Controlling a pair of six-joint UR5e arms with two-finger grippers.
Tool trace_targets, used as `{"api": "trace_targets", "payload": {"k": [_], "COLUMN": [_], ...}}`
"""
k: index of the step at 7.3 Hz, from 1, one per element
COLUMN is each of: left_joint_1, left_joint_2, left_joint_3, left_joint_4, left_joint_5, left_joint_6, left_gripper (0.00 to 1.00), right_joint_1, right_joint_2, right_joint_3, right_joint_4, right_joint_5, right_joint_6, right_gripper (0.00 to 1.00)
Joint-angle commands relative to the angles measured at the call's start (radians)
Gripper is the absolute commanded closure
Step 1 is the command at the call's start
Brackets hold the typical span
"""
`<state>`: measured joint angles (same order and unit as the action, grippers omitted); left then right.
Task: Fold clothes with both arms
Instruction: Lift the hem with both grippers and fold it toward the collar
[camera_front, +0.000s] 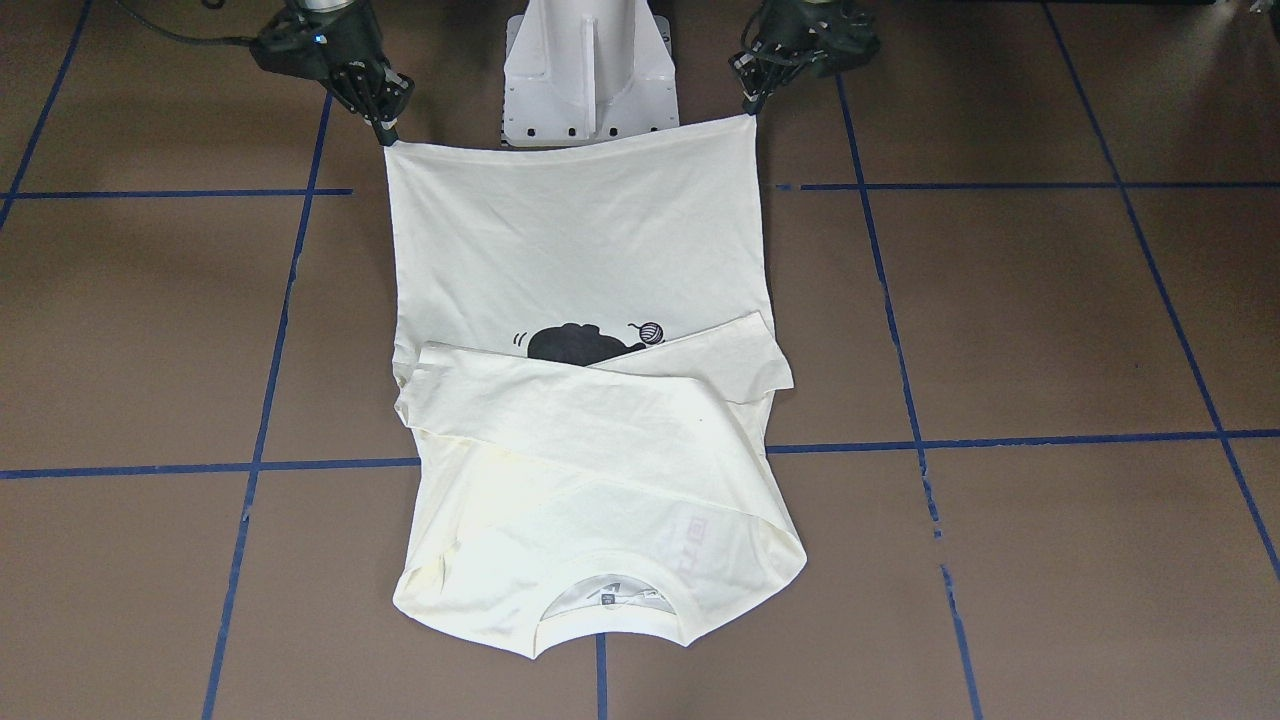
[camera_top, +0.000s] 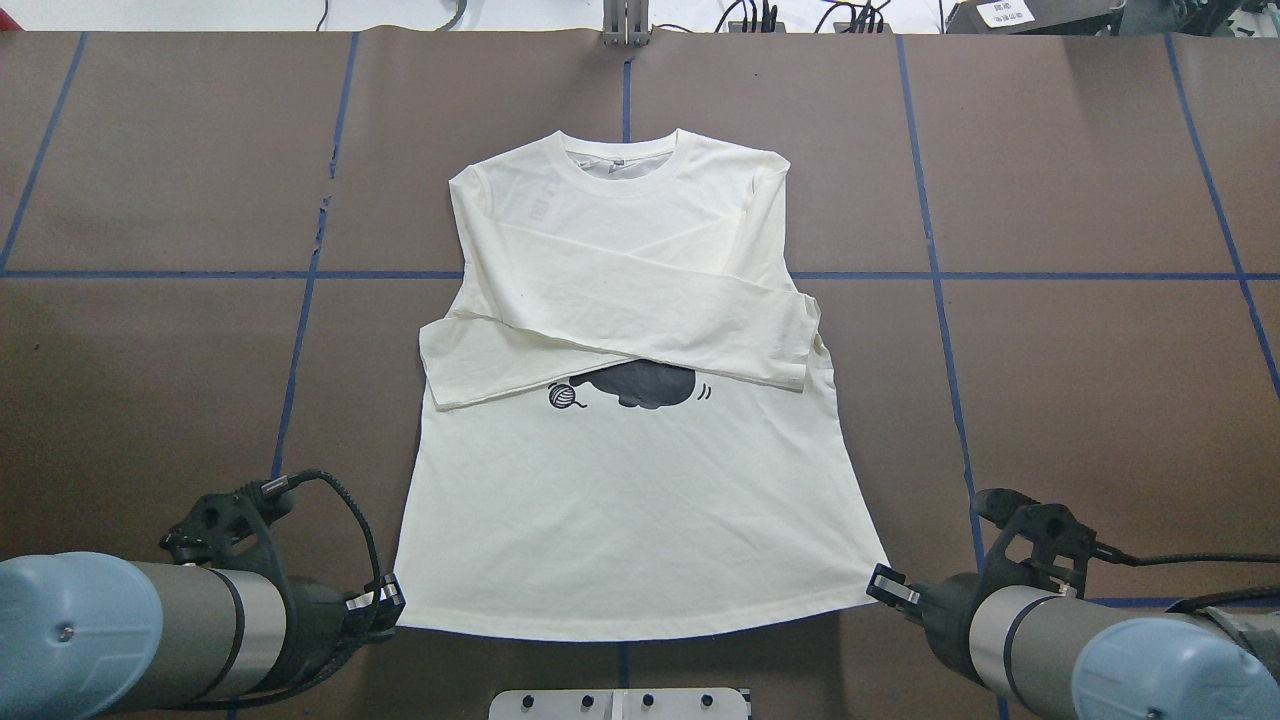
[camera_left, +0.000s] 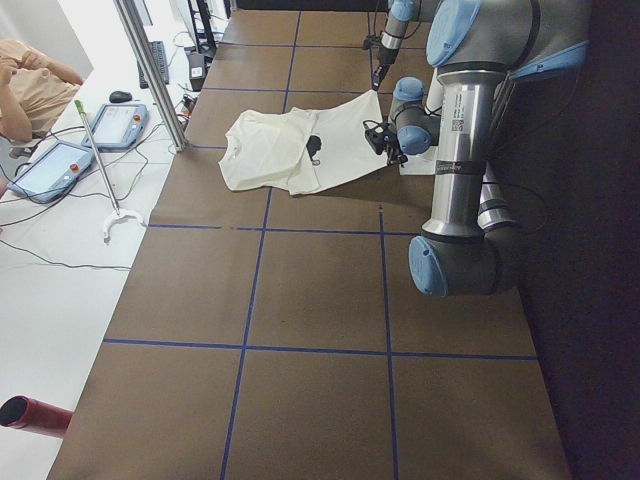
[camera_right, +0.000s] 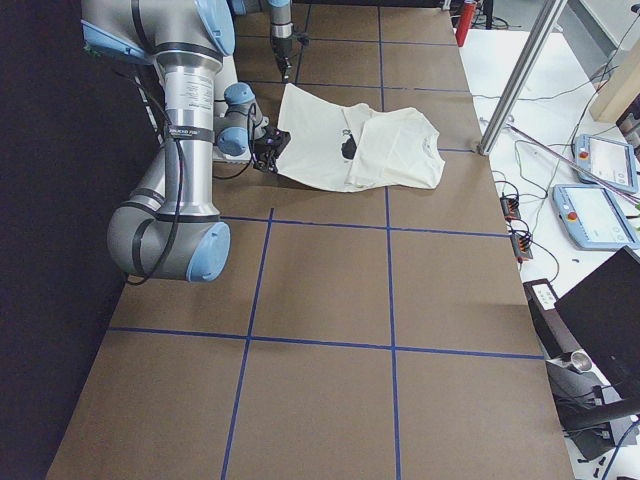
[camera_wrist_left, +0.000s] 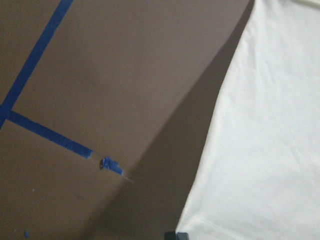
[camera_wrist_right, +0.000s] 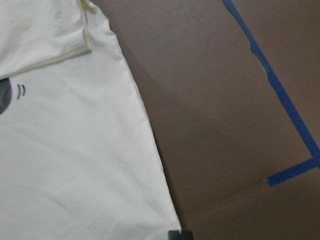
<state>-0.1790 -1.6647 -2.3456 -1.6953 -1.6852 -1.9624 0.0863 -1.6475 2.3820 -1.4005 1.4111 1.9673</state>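
Note:
The cream-white shirt (camera_top: 640, 500) lies on the brown table, hem end lifted, print side up, collar at the far side. Both long sleeves are folded across the chest, partly covering the black cat print (camera_top: 640, 385); the lettering is hidden. My left gripper (camera_top: 390, 600) is shut on the hem corner on its side, also visible across the table (camera_front: 752, 108). My right gripper (camera_top: 885, 585) is shut on the other hem corner (camera_front: 388, 135). The hem runs taut between them. Each wrist view shows a shirt edge (camera_wrist_left: 270, 125) (camera_wrist_right: 75, 150) and blue-taped table.
The white pedestal base (camera_front: 590, 70) stands just behind the hem, between the arms. Blue tape lines (camera_top: 300, 300) grid the brown table. A person (camera_left: 30, 80), handheld pendants (camera_left: 110, 125) and a metal post (camera_left: 150, 70) are beyond the far edge.

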Motion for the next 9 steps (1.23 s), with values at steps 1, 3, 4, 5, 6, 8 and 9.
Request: {"api": "trace_targets", "payload": {"k": [1, 3, 4, 5, 6, 8, 9], "left_joint_1": [-0.166, -0.365, -0.455, -0.526, -0.546, -0.591, -0.603], "left_joint_2": [-0.134, -0.260, -0.320, -0.390, -0.418, -0.428, -0.460], "left_joint_3": [0.082, 0.269, 0.372, 0.481, 0.588, 0.772, 0.836], "left_joint_4": [0.002, 0.003, -0.007, -0.011, -0.091, -0.316, -0.348], "left_joint_5": [-0.001, -0.008, -0.008, -0.010, -0.007, -0.002, 0.001], "left_joint_6": [0.136, 0.338, 0.432, 0.479, 0.502, 0.508, 0.508], "left_gripper": [1.00, 1.00, 1.00, 1.00, 1.00, 1.00, 1.00], "right_joint_1": [0.120, 0.377, 0.488, 0.548, 0.608, 0.677, 0.693], "right_joint_2": [0.125, 0.346, 0.424, 0.490, 0.577, 0.731, 0.799], "right_joint_3": [-0.056, -0.307, -0.430, -0.536, -0.676, -0.922, -1.040], "right_joint_4": [-0.002, -0.003, -0.002, 0.001, 0.002, 0.009, 0.026], "right_joint_5": [0.017, 0.183, 0.269, 0.276, 0.285, 0.308, 0.304], "right_joint_6": [-0.083, -0.301, -0.400, -0.488, -0.557, -0.620, -0.628], "right_gripper": [1.00, 1.00, 1.00, 1.00, 1.00, 1.00, 1.00]}}
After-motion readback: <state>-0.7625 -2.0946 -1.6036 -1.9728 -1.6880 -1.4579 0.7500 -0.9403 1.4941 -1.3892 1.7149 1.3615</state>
